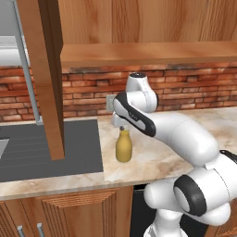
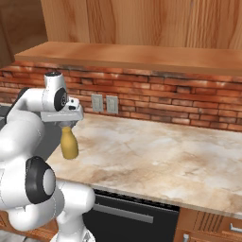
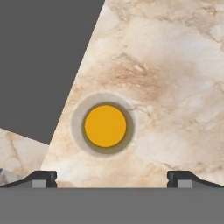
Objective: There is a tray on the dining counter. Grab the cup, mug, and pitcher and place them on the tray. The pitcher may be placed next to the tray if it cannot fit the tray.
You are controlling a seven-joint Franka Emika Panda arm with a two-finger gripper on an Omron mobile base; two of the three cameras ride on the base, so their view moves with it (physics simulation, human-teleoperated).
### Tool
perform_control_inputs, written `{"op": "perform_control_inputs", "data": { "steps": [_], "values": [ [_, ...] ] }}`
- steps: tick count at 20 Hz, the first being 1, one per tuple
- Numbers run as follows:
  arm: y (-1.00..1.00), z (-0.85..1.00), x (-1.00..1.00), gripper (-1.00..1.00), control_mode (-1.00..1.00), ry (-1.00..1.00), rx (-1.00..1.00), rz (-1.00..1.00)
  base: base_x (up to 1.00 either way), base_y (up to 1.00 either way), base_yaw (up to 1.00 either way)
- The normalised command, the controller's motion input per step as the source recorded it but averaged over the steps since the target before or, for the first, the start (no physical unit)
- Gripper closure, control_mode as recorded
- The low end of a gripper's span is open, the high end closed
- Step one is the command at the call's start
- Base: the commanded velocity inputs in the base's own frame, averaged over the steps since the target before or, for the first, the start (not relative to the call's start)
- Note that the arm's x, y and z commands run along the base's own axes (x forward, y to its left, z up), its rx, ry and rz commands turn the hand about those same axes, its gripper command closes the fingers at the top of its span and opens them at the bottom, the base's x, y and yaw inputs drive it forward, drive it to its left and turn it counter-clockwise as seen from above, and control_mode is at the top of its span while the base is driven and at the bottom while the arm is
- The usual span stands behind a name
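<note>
Currently hovering two-finger gripper (image 3: 112, 178), jaws spread wide and empty, directly above mustard-yellow bottle-shaped pitcher (image 1: 123, 146) | standing upright on marble kitchen counter (image 2: 156, 156) beside dark sink (image 1: 41, 150) | nothing grasped yet, carrying to tray remaining.

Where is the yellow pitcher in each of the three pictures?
Left base view: the pitcher stands upright on the marble counter, at about the centre, just right of the dark sink.
Right base view: the pitcher is at the left, right under the gripper.
Hand view: seen from straight above, its round top sits a bit left of centre.
Shared landmark: the marble counter under it.
</note>
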Motion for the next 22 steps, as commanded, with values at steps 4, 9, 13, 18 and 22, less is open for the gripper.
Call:
{"op": "perform_control_inputs", "data": {
  "steps": [4,9,13,18,22],
  "values": [
    [0.00,0.00,0.04,-1.00,-1.00,0.00,0.00,0.00,0.00,0.00,0.00],
    [0.00,-0.02,0.03,-1.00,-1.00,0.00,0.00,0.00,0.00,0.00,0.00],
    [0.00,-0.01,0.03,-1.00,-1.00,0.01,0.00,0.00,0.00,0.00,0.00],
    [0.01,-0.05,0.04,-1.00,-1.00,0.01,0.00,0.00,0.00,0.00,0.00],
    [0.06,-0.05,0.04,-1.00,-1.00,0.00,0.00,0.00,0.00,0.00,0.00]
  ]
}}
